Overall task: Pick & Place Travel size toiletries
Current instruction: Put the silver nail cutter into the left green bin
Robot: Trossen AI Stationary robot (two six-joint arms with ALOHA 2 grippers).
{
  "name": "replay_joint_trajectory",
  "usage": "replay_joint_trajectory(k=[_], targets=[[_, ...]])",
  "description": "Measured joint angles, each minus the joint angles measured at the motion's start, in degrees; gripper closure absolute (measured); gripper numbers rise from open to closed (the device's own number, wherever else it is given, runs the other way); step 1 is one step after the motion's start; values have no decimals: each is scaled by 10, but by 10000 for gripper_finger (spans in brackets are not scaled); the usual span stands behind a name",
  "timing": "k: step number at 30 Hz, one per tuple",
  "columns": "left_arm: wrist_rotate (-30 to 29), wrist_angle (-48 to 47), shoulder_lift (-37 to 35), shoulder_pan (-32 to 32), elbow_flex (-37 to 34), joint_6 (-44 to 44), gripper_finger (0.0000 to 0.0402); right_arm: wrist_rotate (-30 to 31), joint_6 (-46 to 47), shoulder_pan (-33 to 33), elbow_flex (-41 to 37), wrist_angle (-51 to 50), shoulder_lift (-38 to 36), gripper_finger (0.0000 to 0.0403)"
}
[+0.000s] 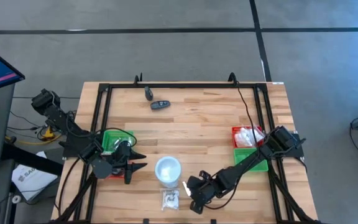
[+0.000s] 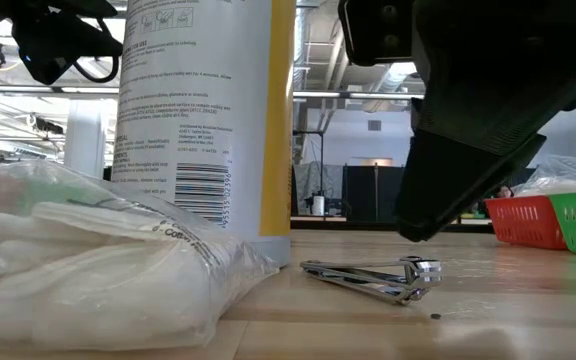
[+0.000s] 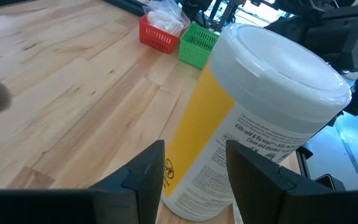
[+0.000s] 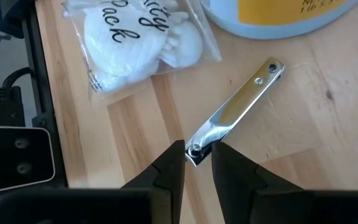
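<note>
Hovering right gripper (image 4: 197, 163), jaws slightly apart over one nail clipper (image 4: 235, 111), unclear from above; left gripper (image 3: 194, 171) parted before one canister (image 3: 253, 118); one clear packet (image 4: 135, 37).

the tall wipes canister (image 3: 253, 118), standing near the front edge of the tabletop, carries small black print; the left wrist view gives "kills cold & flu" at the start of one line, the rest too small to read. in the low view its white label shows a barcode and lines of fine print that cannot be made out. the clear bag of white pieces (image 4: 135, 40) beside it bears black script, readable only as "pack" and letters above ending in "ty".
</note>
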Motion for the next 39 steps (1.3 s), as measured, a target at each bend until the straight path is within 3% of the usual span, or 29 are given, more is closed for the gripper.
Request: replay_joint_trajectory(k=[10, 19, 23, 39], targets=[[0, 0, 0, 0, 0, 0, 239, 0, 0, 1, 0, 6, 0, 323], [0, 0, 0, 0, 0, 0, 239, 17, -4, -1, 0, 11, 0, 224], [0, 0, 0, 0, 0, 0, 239, 31, 6, -1, 0, 11, 0, 198], [0, 0, 0, 0, 0, 0, 239, 66, 60, 13, 0, -3, 0, 208]])
